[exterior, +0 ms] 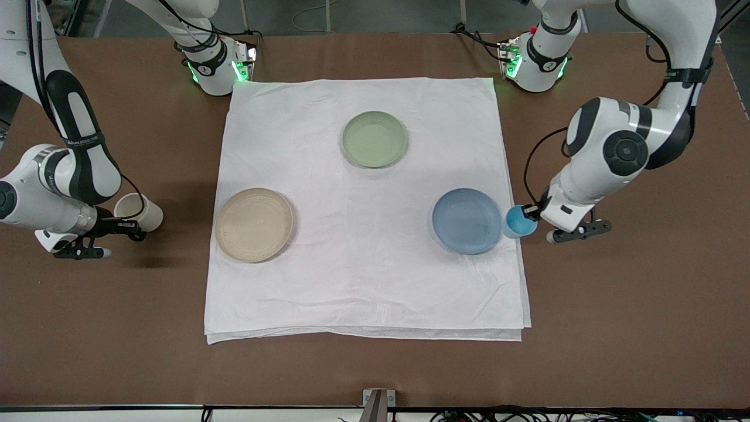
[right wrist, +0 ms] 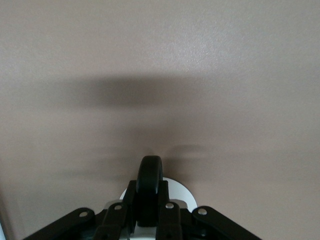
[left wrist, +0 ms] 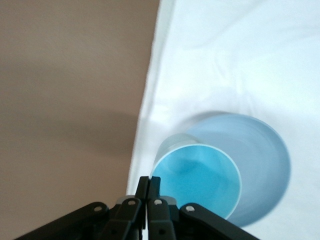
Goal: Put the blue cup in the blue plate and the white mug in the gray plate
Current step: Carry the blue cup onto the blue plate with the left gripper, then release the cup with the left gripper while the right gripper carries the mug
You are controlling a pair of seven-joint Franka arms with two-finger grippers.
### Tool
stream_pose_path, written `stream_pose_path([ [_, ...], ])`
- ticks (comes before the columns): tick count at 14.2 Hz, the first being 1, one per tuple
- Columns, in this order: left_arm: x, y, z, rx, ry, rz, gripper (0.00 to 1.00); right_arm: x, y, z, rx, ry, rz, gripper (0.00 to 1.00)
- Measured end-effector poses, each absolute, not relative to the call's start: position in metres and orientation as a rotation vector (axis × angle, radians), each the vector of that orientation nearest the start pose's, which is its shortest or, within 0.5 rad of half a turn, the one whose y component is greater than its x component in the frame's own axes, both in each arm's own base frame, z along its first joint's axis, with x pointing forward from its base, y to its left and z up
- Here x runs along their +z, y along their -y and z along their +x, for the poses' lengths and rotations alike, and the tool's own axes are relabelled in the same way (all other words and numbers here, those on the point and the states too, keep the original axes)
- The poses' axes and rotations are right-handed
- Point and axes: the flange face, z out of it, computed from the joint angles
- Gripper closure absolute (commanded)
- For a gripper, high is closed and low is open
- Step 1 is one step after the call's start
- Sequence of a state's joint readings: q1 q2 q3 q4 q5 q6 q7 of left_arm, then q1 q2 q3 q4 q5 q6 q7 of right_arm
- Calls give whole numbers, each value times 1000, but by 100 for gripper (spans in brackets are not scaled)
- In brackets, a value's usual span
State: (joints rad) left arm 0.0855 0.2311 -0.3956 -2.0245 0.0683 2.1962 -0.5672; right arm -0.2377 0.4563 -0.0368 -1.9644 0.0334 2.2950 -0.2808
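My left fingers [exterior: 530,212] are closed tight on the rim of the blue cup [exterior: 518,222], pinching its wall. It is a small, light-blue tumbler with no handle, tapered, its inside a brighter blue than its pale outer wall. I hold it upright in the air over the edge of the white cloth [exterior: 363,281] at the left arm's end of the table [exterior: 375,369], just beside the blue plate [exterior: 466,220]. In the left wrist view the cup [left wrist: 197,180] hangs partly over that plate [left wrist: 265,155], which is round, flat and a pale matte blue, much wider than the cup.

My right fingers [exterior: 126,225] are clamped on the thin dark loop handle of the white mug [exterior: 139,212]. The mug is off-white cream and upright in my hold, its open mouth showing to the front camera, over bare brown table toward the right arm's end, near the gray plate [exterior: 254,224] but apart from it. In the right wrist view the handle [right wrist: 150,187] stands between my fingers.

The gray plate is a beige-tan round with faint ridges, lying on the cloth. A pale green plate [exterior: 374,139] lies farther from the front camera.
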Motion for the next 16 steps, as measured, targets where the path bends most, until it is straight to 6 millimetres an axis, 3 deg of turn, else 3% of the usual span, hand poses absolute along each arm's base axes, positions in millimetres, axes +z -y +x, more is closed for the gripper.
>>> stream_pose_path([
  [2, 328, 201, 546, 120, 359, -3130, 100, 239, 157, 587, 218, -44, -3056, 100],
  [4, 311, 220, 539, 157, 367, -3126, 100, 261, 139, 600, 261, -95, -2982, 100],
  [7, 285, 232, 538, 177, 386, -3142, 96, 291, 74, 620, 267, -206, -2976, 100],
  [9, 274, 232, 540, 189, 391, -3147, 66, 297, 13, 625, 279, -283, -2989, 100],
  [10, 271, 232, 540, 193, 392, -3146, 45, 298, -18, 625, 289, -329, -2995, 100],
  [11, 270, 232, 541, 195, 393, -3146, 17, 298, -47, 624, 297, -371, -3001, 100],
  [12, 270, 232, 541, 194, 398, -3146, 0, 298, -72, 622, 298, -406, -3006, 100],
  [14, 275, 231, 545, 179, 408, -3151, 0, 298, -109, 618, 284, -452, -3012, 100],
  [16, 289, 229, 557, 145, 425, -3162, 0, 294, -125, 615, 258, -461, -3015, 99],
])
